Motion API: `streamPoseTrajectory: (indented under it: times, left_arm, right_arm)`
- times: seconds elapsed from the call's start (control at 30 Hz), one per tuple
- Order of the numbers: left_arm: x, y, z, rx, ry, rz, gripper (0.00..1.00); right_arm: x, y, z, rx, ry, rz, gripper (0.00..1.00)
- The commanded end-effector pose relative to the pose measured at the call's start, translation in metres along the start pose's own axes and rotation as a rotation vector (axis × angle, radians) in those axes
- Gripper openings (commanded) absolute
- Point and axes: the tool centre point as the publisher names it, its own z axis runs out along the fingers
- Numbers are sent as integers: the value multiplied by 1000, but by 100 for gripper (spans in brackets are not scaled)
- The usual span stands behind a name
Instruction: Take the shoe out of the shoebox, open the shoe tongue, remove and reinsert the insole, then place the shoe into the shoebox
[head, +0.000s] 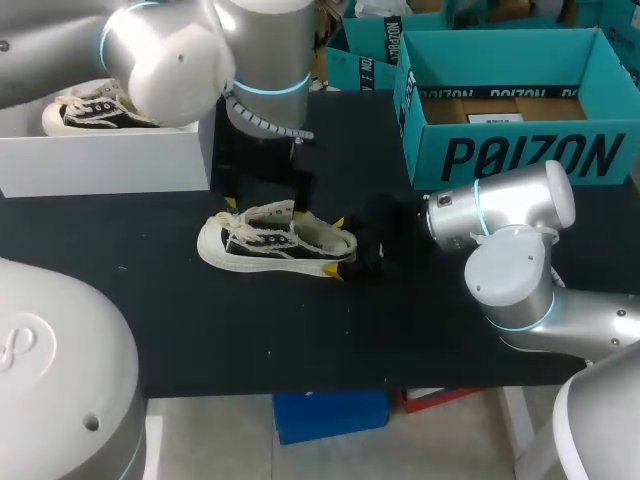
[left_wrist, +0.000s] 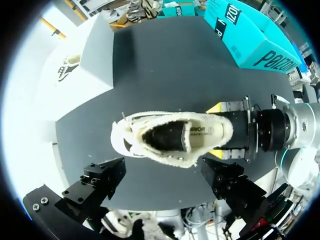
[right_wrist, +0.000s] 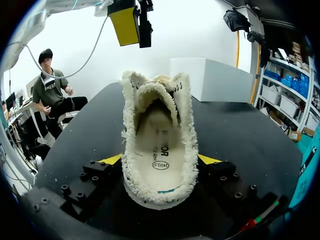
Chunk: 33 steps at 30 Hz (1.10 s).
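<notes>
Shoe (head: 275, 240) out of the box (head: 520, 158), lying on the table (head: 200, 320), heel clamped in my right gripper (head: 335, 246). Left gripper (left_wrist: 162, 172) hangs open above it. Insole (right_wrist: 157, 145) sits inside. I judge insole work and reboxing are left.

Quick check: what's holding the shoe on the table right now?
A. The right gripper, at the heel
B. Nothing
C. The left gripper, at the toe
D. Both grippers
A: the right gripper has its yellow tips against both sides of the heel of the shoe, while the left gripper hangs open above it, clear of it.
</notes>
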Motion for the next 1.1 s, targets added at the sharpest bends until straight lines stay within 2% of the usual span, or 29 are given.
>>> streamPoseTrajectory:
  times: [0.03,0.53,0.87,0.93,1.0,1.03,1.07,1.1]
  left_arm:
    - [21,-11,15,-24,-35,-1,100]
    - [35,-24,54,-70,-110,15,100]
    - [34,-29,72,-94,-150,22,100]
    - [34,-29,74,-94,-161,22,93]
    - [32,-29,77,-96,-170,23,92]
    - [31,-29,78,-96,-171,23,82]
    - [30,-29,79,-98,-172,22,49]
    - [29,-29,79,-99,-173,20,36]
  right_arm:
    - [-1,0,4,2,0,1,0]
    - [-1,0,4,2,0,1,0]
    - [-1,0,4,2,0,1,0]
    - [-1,0,4,2,0,1,0]
    - [-1,0,4,2,0,1,0]
    - [-1,0,4,2,0,1,0]
    - [-1,0,4,2,0,1,0]
    - [-1,0,4,2,0,1,0]
